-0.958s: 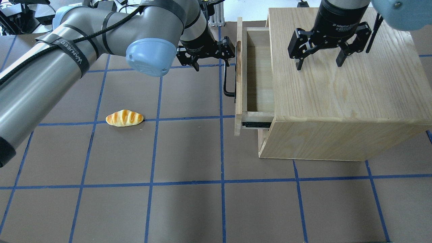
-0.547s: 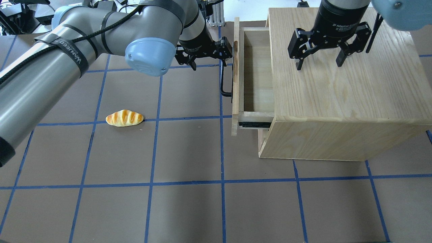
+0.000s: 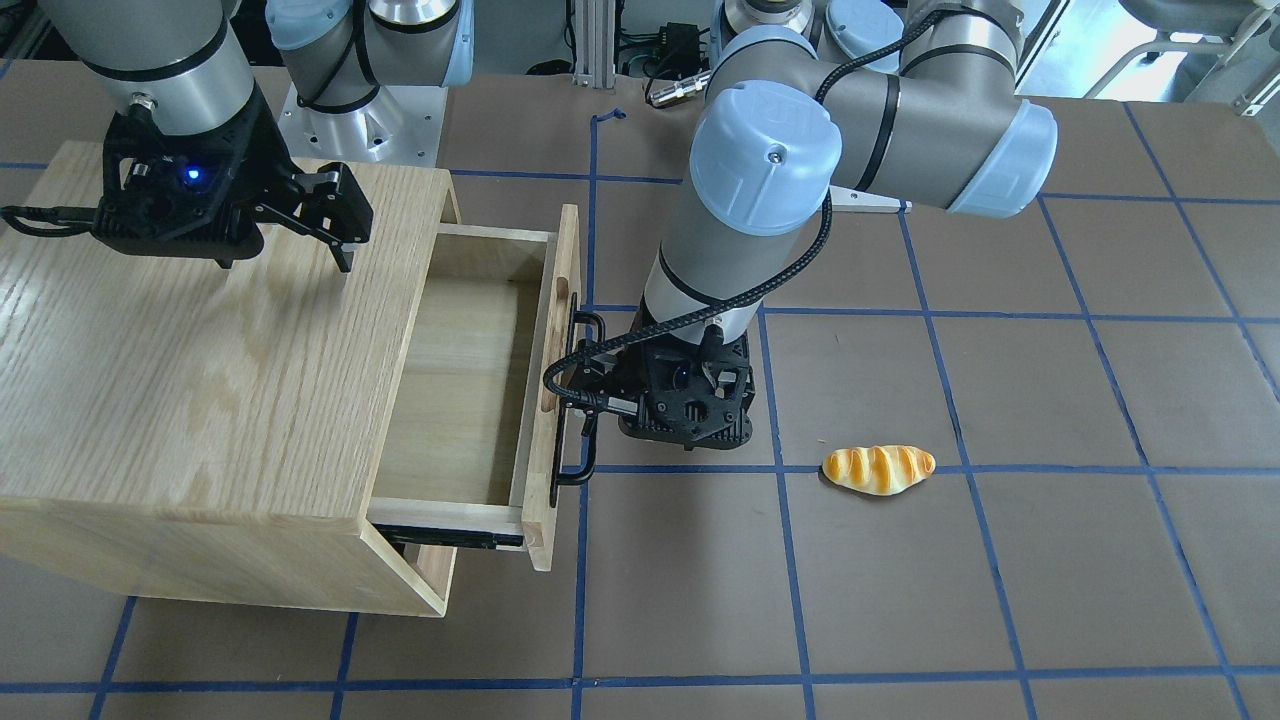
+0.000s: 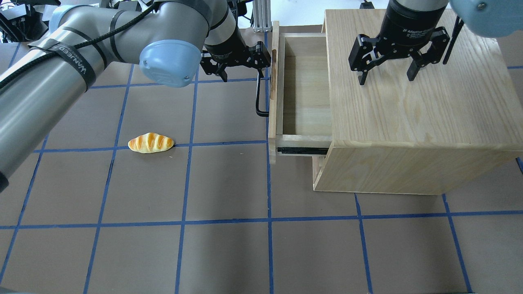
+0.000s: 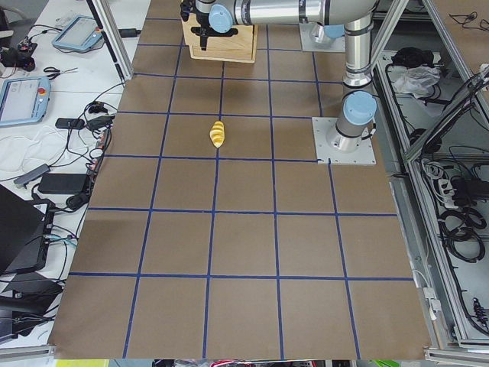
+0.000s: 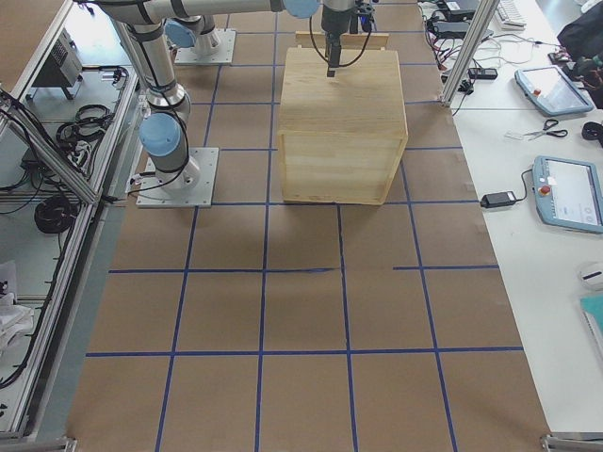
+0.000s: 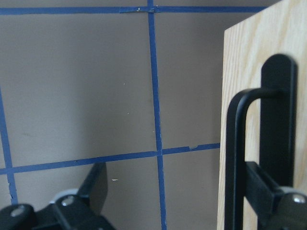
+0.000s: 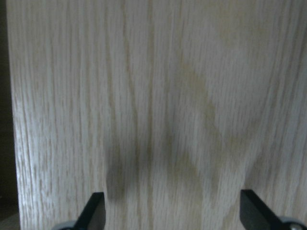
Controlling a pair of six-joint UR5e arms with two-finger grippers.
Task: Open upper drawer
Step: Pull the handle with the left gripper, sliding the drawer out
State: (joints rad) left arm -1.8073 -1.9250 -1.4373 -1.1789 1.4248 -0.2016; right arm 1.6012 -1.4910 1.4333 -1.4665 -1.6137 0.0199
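Note:
The upper drawer [image 4: 306,90] of light wood stands pulled well out of the oak cabinet [image 4: 416,102], and its inside is empty. It also shows in the front-facing view [image 3: 470,380]. Its black bar handle [image 4: 258,98] is on the front panel. My left gripper [image 4: 241,73] is open, with one finger hooked between the handle [image 7: 237,158] and the panel and the other finger out over the table. My right gripper [image 4: 386,77] is open and empty just above the cabinet's top [image 8: 158,96].
A toy bread roll [image 4: 150,143] lies on the brown mat left of the drawer, apart from both arms. Blue tape lines grid the table [image 4: 229,253]. The left arm's elbow [image 3: 765,150] hangs over the mat beside the drawer front.
The drawer has slid further out of the cabinet, to the left in the overhead view, with my left gripper moving along at the handle. The right gripper has not moved.

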